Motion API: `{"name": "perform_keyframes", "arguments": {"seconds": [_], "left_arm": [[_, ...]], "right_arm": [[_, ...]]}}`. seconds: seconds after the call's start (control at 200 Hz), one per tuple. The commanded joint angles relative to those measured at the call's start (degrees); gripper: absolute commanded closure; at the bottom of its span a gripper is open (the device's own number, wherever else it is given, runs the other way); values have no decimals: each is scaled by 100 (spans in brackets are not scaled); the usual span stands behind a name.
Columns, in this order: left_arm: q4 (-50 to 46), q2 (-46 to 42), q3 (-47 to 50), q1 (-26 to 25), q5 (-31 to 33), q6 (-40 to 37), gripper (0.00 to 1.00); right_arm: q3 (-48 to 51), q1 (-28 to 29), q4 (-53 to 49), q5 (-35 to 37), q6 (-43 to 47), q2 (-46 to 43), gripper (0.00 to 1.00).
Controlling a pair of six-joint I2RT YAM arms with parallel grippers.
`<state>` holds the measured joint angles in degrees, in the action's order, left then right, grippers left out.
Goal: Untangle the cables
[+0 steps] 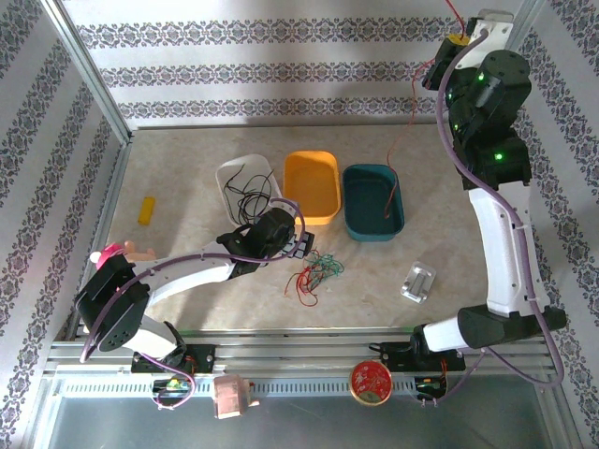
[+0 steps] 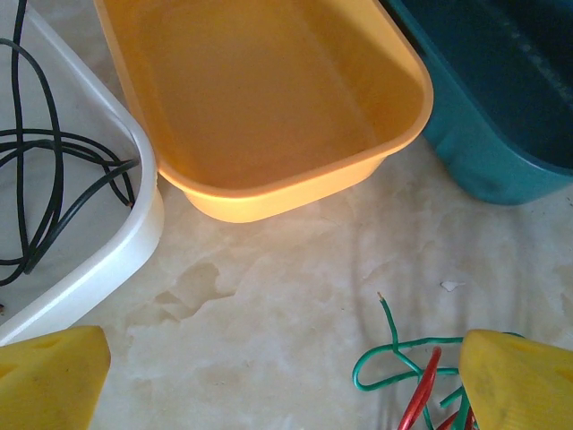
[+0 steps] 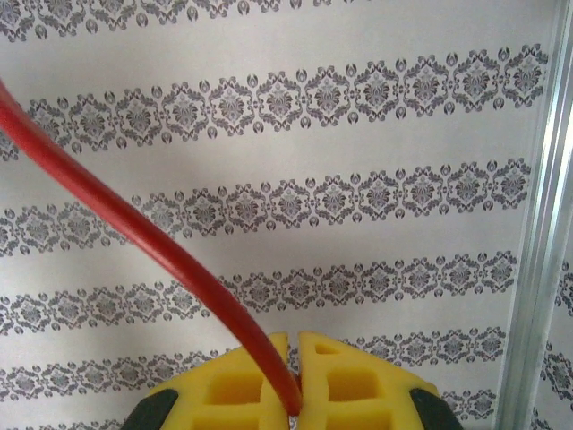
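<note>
On the table [image 1: 374, 290] three tubs are sitting: white tub [image 1: 225, 174], orange tub [image 1: 312, 182], teal tub [image 1: 365, 196]. One yellow block [image 1: 147, 210] is lying by its left edge, one metal clip [image 1: 417, 282] toward its right; one red cable [image 3: 179, 271] is hanging overhead.

The marbled tabletop [image 1: 187, 290] is carrying a white bin [image 1: 245, 159], orange bin [image 1: 312, 185] and teal bin [image 1: 365, 201] side by side. A cable tangle [image 1: 314, 274] is lying just before them, a yellow block [image 1: 147, 210] far left, a silvery piece [image 1: 418, 282] right.
</note>
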<state>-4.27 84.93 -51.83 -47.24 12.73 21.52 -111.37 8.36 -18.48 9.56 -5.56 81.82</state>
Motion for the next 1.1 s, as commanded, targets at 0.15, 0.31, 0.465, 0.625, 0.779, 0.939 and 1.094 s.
{"name": "perform_keyframes", "arguments": {"seconds": [0.15,0.31,0.465,0.625,0.779,0.939,1.094], "left_arm": [[-18,100,11,31,76,142,0],[-122,124,-36,31,137,136,0],[-202,173,-96,31,107,107,0],[-304,171,-155,27,135,97,0],[-347,103,-127,31,144,89,0],[-399,60,-127,31,142,81,0],[-438,67,-167,31,152,26,1]], "right_arm": [[1234,-23,-281,68,-381,-368,100],[3504,342,-292,766,-1192,-1164,100],[4818,702,-371,1254,-1741,-1198,100],[5431,655,-177,915,-2236,-860,100],[5508,479,-182,608,-2519,-283,100],[5336,376,-404,727,-2626,258,100],[5135,407,-609,689,-2628,715,100]]}}
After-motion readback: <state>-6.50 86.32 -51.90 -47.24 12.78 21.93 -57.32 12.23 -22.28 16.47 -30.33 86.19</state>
